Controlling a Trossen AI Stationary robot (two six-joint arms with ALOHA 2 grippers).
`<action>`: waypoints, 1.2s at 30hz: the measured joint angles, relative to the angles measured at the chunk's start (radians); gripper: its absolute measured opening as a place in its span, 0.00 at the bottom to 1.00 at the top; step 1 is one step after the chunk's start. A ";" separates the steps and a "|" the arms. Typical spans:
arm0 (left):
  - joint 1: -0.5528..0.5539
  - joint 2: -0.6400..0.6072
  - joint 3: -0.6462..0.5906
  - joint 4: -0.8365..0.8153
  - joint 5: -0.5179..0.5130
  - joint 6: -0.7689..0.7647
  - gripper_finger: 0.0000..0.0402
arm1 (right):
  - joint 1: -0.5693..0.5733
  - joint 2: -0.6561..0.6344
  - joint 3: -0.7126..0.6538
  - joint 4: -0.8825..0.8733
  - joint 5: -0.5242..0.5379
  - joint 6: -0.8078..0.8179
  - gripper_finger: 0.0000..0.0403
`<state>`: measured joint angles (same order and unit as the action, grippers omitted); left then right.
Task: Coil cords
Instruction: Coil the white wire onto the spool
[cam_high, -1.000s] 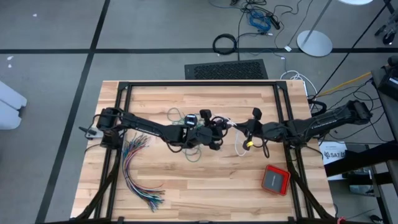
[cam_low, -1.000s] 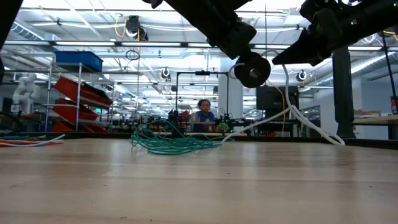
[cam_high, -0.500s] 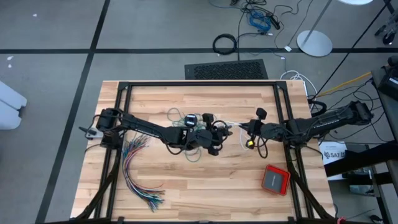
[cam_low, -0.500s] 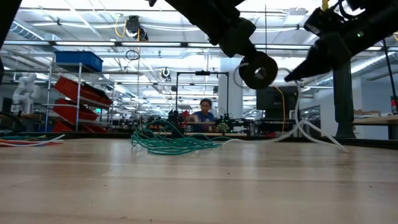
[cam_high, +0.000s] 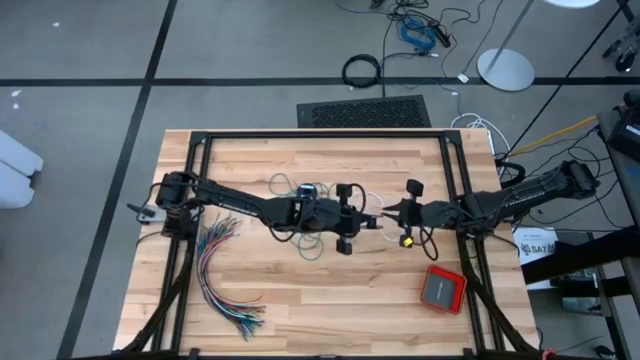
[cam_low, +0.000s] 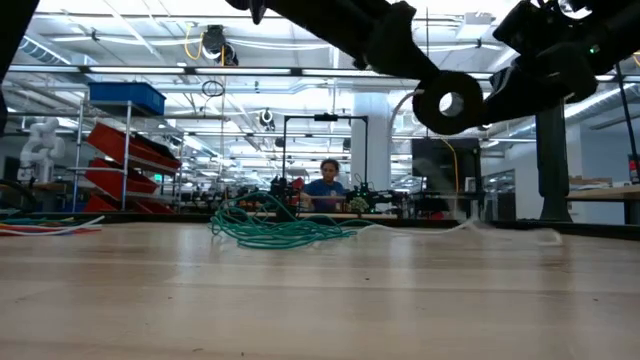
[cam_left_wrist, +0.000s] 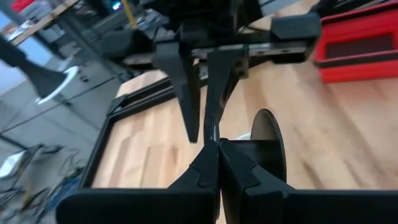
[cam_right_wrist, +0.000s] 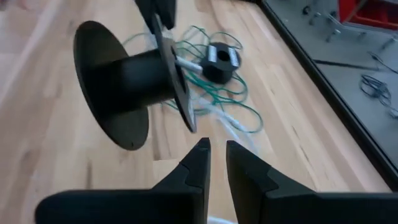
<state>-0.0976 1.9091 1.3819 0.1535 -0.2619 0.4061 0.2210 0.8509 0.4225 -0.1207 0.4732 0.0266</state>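
High view: your left gripper (cam_high: 358, 216) and right gripper (cam_high: 393, 212) face each other, tips close, over the middle of the table. The teal-green cord (cam_high: 283, 183) lies loose on the left arm's side.

Low view: the black spool (cam_low: 450, 100) hangs clear of the wood. The teal heap (cam_low: 280, 230) lies well off from the spool, and a pale tail (cam_low: 480, 225) trails beneath it.

Left wrist view: your left fingers (cam_left_wrist: 214, 163) are clenched; I judge they pinch the spool's flange (cam_left_wrist: 267, 134).

Right wrist view: your right fingers (cam_right_wrist: 193, 165) stand slightly parted and hold nothing. The spool (cam_right_wrist: 124, 81) lies beyond them, its axle crosswise. The white tail (cam_right_wrist: 230, 121) runs from beyond the spool toward them, so the right arm is nearer. I cannot pick out the black cord
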 joint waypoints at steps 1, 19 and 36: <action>0.005 0.000 0.000 0.000 0.023 -0.001 0.00 | 0.002 0.000 0.000 0.011 -0.011 -0.008 0.10; 0.025 0.000 0.000 0.052 0.183 -0.008 0.00 | 0.010 0.038 0.000 0.104 -0.113 -0.065 0.10; 0.032 -0.012 0.000 0.020 0.148 0.013 0.00 | 0.011 0.029 0.000 -0.007 -0.140 -0.034 0.12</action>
<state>-0.0656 1.8973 1.3823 0.1738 -0.1135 0.4188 0.2321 0.8797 0.4225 -0.1274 0.3332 -0.0075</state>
